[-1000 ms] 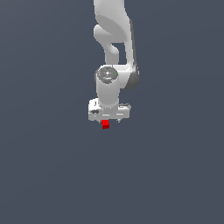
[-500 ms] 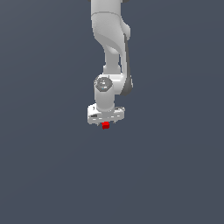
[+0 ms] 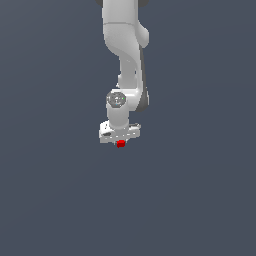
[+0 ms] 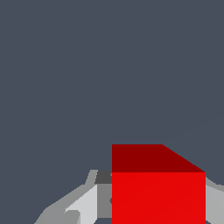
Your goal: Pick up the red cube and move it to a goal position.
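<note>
Since a second ago my arm has straightened; my hand [image 3: 120,140] pinches the red cube [image 3: 120,144], which sits directly beneath it.

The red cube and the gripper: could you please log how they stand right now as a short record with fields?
arm: white Panda, reaching down from the top of the exterior view
gripper: pointing down, shut on the red cube
red cube: between the fingers, showing just below the white hand
cube in wrist view: large, close to the camera, two faces visible
surroundings: plain dark grey-blue, no other objects visible
goal marker: none visible
</note>
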### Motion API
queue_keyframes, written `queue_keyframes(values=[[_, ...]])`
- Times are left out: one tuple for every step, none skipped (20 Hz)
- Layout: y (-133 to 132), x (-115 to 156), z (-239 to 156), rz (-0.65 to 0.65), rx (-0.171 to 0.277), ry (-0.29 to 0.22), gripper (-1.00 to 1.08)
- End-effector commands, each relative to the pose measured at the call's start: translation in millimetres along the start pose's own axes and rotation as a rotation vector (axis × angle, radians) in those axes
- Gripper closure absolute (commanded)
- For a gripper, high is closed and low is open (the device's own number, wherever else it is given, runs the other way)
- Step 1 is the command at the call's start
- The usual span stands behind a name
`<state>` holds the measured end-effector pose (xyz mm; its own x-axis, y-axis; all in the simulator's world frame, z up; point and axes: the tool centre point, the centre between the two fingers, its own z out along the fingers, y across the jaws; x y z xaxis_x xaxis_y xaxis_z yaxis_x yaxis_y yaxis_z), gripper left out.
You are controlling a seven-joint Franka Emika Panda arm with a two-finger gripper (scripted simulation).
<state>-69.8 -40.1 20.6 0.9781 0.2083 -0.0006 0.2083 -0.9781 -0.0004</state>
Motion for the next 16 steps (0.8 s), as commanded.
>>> queue_keyframes(values=[[-0.1,0.1,0.4,-0.002,0.0,0.001,1.08],[-0.1,0.1,0.4,-0.002,0.0,0.001,1.08],[-0.1,0.1,0.4,-0.002,0.0,0.001,1.08],[-0.1,0.1,0.4,-0.002,0.0,0.001,1.08],[-0.1,0.1,0.4,-0.002,0.0,0.001,1.08],[-0.1,0.1,0.4,-0.002,0.0,0.001,1.08],[-0.1,0.1,0.4,-0.002,0.0,0.001,1.08],[-0.1,0.1,0.4,-0.002,0.0,0.001,1.08],[0.1,0.0,0.0,-0.001,0.0,0.001,1.08],[0.1,0.1,-0.3,-0.001,0.0,0.001,1.08],[0.0,0.2,-1.1,-0.001,0.0,0.001,1.08],[-0.3,0.5,-2.5,-0.001,0.0,0.001,1.08],[-0.6,0.8,-4.5,-0.001,0.0,0.001,1.08],[-1.0,1.2,-7.0,-0.001,0.0,0.001,1.08],[-1.5,1.8,-10.1,-0.001,0.0,0.001,1.08],[-2.1,2.4,-13.8,-0.001,0.0,0.001,1.08]])
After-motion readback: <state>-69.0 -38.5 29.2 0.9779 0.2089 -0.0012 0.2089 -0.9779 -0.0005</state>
